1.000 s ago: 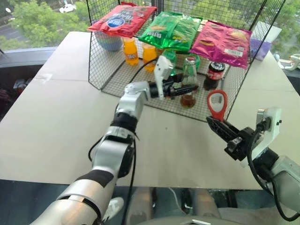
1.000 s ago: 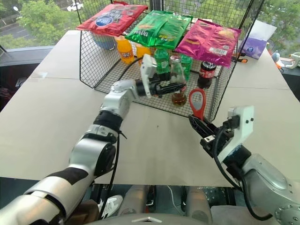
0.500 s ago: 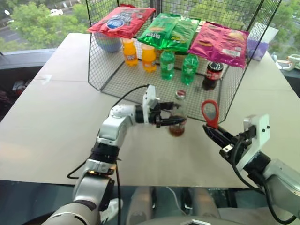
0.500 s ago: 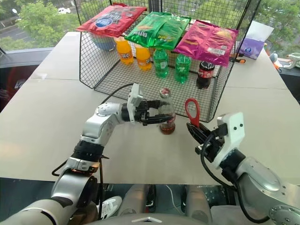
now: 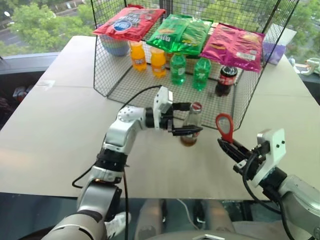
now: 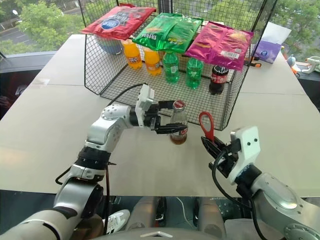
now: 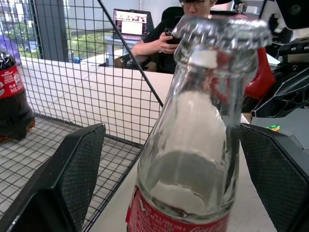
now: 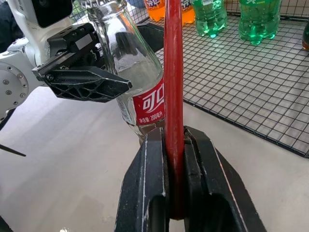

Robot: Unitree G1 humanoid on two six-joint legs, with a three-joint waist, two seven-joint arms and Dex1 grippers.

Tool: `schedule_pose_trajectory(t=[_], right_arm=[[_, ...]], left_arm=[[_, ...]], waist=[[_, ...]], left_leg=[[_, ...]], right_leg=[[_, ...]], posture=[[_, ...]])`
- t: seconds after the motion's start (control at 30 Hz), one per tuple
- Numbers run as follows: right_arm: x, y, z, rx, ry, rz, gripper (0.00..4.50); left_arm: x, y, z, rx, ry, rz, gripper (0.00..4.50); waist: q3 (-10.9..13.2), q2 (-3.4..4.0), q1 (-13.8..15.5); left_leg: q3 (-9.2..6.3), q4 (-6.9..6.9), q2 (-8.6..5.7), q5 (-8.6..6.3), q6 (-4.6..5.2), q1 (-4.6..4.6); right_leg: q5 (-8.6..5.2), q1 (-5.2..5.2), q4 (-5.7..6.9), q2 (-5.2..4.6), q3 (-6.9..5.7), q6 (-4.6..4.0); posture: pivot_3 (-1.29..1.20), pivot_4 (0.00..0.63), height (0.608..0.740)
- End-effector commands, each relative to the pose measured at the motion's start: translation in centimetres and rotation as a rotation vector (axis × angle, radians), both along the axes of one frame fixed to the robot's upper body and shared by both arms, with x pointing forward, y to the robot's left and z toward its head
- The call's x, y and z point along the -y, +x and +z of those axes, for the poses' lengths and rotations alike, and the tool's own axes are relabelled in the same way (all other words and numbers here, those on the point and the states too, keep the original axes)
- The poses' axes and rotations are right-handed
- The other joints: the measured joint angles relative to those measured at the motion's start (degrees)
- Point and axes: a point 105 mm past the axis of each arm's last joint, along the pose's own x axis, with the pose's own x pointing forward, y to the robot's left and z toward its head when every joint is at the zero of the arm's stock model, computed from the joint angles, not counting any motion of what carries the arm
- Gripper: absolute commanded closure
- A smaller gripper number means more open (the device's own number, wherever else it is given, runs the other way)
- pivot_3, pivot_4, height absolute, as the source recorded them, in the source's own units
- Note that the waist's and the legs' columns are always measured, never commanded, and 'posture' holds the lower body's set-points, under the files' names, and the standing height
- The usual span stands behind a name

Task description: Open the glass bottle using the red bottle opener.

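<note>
Just before the wire rack stands the glass bottle.

A: What stands on the white table?

B: A black wire rack. On its top lie three snack bags: a red one, a green one and a pink one.

A: And under them?

B: Two orange drink bottles side by side, then two green plastic bottles, then a dark cola bottle with a red cap at the far end. A blue bowl sits behind the orange ones.

A: Anything beyond the rack?

B: A purple packet on the table, and trees outside the window. In the left wrist view, a person sits by a laptop.
</note>
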Motion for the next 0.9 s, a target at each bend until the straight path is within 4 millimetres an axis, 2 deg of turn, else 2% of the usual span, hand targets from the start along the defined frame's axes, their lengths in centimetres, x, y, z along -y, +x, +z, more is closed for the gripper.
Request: schedule_pose_trajectory(t=[0.03,0.1,0.17,0.4,0.57,0.73,0.9], right_arm=[[0.1,0.2,1.2,0.067,-0.016,-0.002,4.50],[0.1,0.4,1.7,0.101,-0.034,-0.008,4.50],[0.1,0.6,2.3,0.140,-0.068,-0.010,4.50],[-0.9,1.3,3.8,0.298,-0.234,0.028,4.50],[-1.4,2.7,3.9,0.419,-0.443,0.015,4.50],[-0.3,4.9,4.1,0.612,-0.744,-0.055,4.50],[-0.5,5.0,3.2,0.725,-0.881,-0.043,4.50]], left_arm=[[0.5,-0.8,0.5,0.038,0.016,-0.069,0.25],[0.6,-0.9,0.2,0.034,0.027,-0.080,0.83],[0.5,-1.0,-0.1,0.032,0.033,-0.084,1.70],[0.4,-0.7,-0.6,0.036,0.033,-0.082,1.70],[0.7,-0.3,-0.3,0.046,0.025,-0.076,1.70],[1.6,-0.2,0.6,0.049,0.008,-0.078,1.70],[1.8,0.2,1.4,0.047,-0.003,-0.073,1.70]], waist=[[0.0,0.00,0.0],[0.0,0.00,0.0],[0.0,0.00,0.0],[0.0,0.01,0.0],[0.0,0.03,0.0],[0.0,0.05,0.1],[0.0,0.05,-0.1]], left_leg=[[0.00,0.00,0.00,0.00,0.00,0.00],[0.00,0.00,0.00,0.00,0.00,0.01],[0.00,0.00,0.00,0.00,0.00,0.00],[0.01,0.00,-0.01,0.00,0.00,0.02],[0.01,0.00,0.00,0.00,0.00,0.07],[0.04,0.02,-0.04,0.00,0.00,0.04],[0.05,0.01,-0.03,0.01,-0.01,0.00]], right_leg=[[0.00,0.00,0.00,0.00,0.00,0.00],[0.00,0.00,0.00,0.00,0.00,0.00],[0.00,0.00,0.00,0.00,0.00,0.00],[0.00,0.01,0.00,0.00,0.01,0.00],[0.00,0.03,0.00,-0.01,0.00,-0.01],[0.00,0.03,0.00,-0.05,0.01,0.00],[-0.01,-0.03,0.00,-0.02,0.01,0.00]], posture=[[0.00,0.150,0.728],[0.00,0.150,0.728],[0.00,0.150,0.728],[0.00,0.150,0.728],[0.00,0.150,0.728],[0.00,0.150,0.728],[0.00,0.150,0.728]])
